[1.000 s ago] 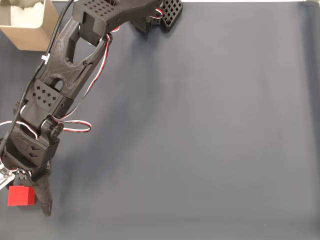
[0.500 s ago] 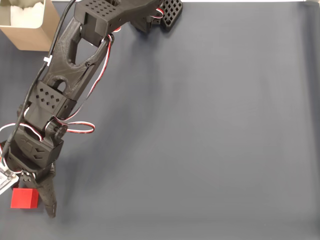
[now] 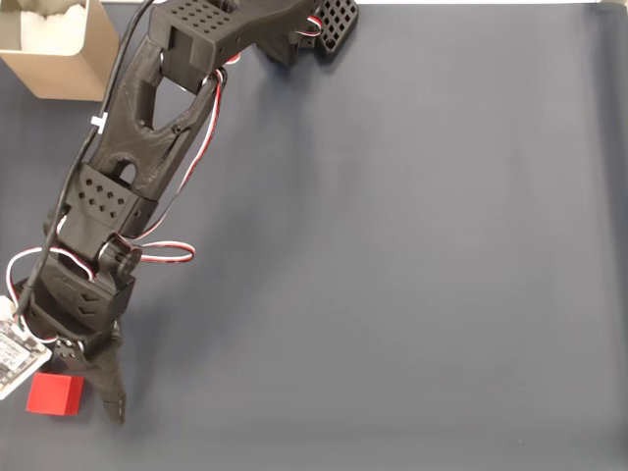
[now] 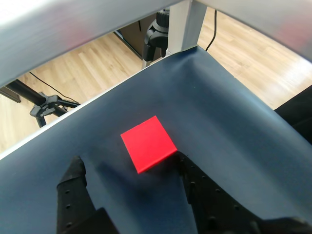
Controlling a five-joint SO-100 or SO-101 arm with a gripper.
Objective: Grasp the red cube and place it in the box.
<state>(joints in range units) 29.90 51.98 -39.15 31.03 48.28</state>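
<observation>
The red cube [image 3: 54, 392] lies on the dark mat near the lower left corner of the fixed view. My gripper [image 3: 71, 410] is open and low around it; one black finger [image 3: 108, 388] runs along the cube's right side. In the wrist view the red cube [image 4: 147, 144] sits just ahead of the open gripper [image 4: 128, 161], between the fingertips and touching the right finger [image 4: 187, 170], with a gap to the left one. The tan box [image 3: 69, 74] with white lining stands at the top left corner, far from the cube.
The arm's base [image 3: 324, 25] is at the top centre and the arm slants across the left side of the mat [image 3: 412, 255]. The mat's edge [image 4: 97, 102] lies close beyond the cube, with a metal post [image 4: 183, 27] and a tripod [image 4: 48, 105] on the wooden floor.
The gripper has slid right and slightly down in the fixed view. The cube has shifted a little the same way.
</observation>
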